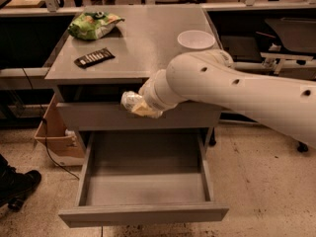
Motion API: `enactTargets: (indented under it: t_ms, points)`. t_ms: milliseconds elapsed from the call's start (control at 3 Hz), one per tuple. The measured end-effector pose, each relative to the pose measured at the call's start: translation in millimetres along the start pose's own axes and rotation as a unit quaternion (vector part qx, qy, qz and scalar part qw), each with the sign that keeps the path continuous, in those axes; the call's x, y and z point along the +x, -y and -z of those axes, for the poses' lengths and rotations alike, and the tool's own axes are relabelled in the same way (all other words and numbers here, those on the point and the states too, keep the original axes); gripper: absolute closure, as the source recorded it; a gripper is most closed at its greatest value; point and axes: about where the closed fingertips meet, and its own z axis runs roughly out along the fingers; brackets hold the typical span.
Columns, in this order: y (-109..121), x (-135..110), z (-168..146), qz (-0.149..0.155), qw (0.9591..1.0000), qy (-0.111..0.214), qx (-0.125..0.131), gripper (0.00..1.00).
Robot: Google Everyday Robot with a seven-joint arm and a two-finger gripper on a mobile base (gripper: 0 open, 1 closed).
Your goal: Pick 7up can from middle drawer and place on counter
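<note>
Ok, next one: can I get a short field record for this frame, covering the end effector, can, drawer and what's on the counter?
end effector: in front of the upper drawer, above the open drawer, below the counter edge
7up can: probably the pale cylinder at the end effector; none seen in the drawer or on the counter
middle drawer: pulled open, nothing visible inside
counter: holds green snack bag, dark flat packet, white bowl
task stage: can not yet on the counter
</note>
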Motion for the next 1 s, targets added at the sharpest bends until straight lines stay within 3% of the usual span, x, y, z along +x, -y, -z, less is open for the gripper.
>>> enactTargets:
  t_ms: [667,1000]
  points:
    - [73,-56,57,0.024,0.9958,0.061,0.065,1.0]
    - [99,-85,51,0.038,0.9915,0.092,0.083,1.0]
